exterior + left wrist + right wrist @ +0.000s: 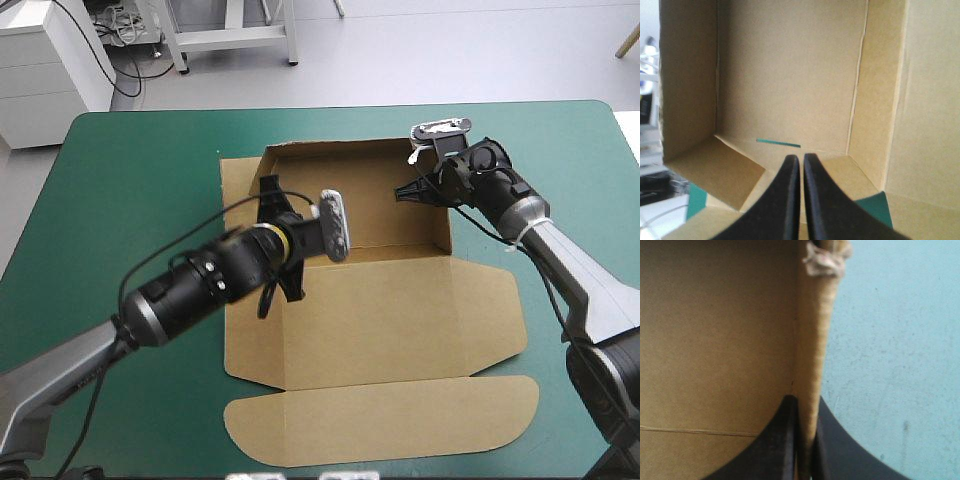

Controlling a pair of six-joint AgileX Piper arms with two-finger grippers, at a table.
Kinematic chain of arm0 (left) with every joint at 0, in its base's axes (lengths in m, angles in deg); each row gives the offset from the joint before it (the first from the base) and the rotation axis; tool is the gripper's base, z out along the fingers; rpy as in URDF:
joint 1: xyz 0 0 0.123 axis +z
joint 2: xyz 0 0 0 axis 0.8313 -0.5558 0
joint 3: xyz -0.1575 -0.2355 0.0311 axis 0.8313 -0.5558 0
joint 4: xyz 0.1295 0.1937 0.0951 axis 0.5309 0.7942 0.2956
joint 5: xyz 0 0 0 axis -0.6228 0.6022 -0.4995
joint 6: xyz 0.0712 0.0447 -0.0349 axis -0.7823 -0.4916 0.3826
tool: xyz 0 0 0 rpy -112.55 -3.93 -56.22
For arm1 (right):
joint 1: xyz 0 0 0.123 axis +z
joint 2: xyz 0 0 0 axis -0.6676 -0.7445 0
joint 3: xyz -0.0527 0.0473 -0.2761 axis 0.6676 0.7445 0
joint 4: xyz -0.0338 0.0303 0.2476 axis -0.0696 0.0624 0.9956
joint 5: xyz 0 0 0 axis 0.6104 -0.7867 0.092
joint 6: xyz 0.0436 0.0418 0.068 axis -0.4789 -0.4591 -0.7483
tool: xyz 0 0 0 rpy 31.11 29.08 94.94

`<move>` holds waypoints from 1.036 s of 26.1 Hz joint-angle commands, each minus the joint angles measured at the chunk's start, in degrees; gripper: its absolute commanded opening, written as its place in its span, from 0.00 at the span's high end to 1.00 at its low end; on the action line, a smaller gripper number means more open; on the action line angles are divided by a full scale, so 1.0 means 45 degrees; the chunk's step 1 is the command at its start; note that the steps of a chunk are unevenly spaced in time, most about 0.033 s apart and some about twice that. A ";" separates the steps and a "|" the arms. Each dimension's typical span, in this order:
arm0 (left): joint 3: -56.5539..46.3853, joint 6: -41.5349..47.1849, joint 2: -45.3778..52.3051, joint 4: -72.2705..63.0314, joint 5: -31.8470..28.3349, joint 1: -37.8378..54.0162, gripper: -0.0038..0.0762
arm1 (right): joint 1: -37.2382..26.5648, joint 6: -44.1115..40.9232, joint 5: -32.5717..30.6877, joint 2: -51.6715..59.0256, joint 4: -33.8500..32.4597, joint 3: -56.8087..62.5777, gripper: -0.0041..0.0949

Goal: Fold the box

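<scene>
- Board of the brown box (380,300) lies near the middle of the table (130,170), on the teal-green cover. Its nearest part, a rounded flap (380,425), lies flat toward the table's near edge.
- Beyond the rounded flap, the lid panel (400,310) also lies flat.
- Left gripper (801,162): the black fingers are drawn narrow, with only a thin gap between the tips and nothing held. The gripper is over the left part of the tray floor (790,75), with its tips pointing into the tray.
- Just beside those tips, a small corner flap (715,170) lies folded inward. A slit (778,143) in the board shows the cover beneath.
- Right gripper (807,405): the fingers are all but closed and clamp the right wall (815,340) edge-on between them. This wall stands upright.
- Far wall (340,150) stands raised along the tray's far side.
</scene>
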 commanded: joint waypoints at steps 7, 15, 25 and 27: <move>0.4120 -0.0381 0.0476 -0.8443 0.1847 0.6957 0.94 | -0.0052 0.0257 0.0058 0.0561 -0.0294 -0.0422 0.96; 0.3612 0.0376 0.0475 -1.2685 0.3143 1.2930 0.94 | -0.0052 0.0383 -0.0106 0.0561 -0.0265 -0.0422 0.96; 0.0732 0.0171 0.0806 -1.5418 0.2404 1.5815 0.94 | -0.0052 0.0724 -0.0080 0.0561 0.0156 -0.0446 0.96; 0.0148 0.0171 0.0976 -1.5500 0.2087 1.5920 0.94 | -0.0052 0.0724 -0.0107 0.0561 0.0227 -0.0446 0.96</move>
